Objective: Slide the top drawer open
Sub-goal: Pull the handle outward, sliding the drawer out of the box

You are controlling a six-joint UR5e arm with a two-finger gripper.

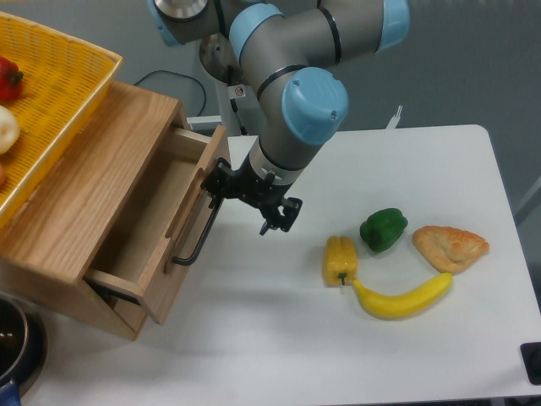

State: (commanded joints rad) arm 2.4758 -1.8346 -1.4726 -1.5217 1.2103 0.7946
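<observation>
I have the hand point(221, 188) hooked on the black bar handle point(197, 237), grip state unclear, with the top drawer point(161, 220) partly out of the cabinet point(84, 194); next, pull farther away from the cabinet.

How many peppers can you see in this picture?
3: a yellow pepper and a green pepper on the white table, and a red pepper in the yellow basket. The basket runs out of frame, so more may be hidden.
</observation>
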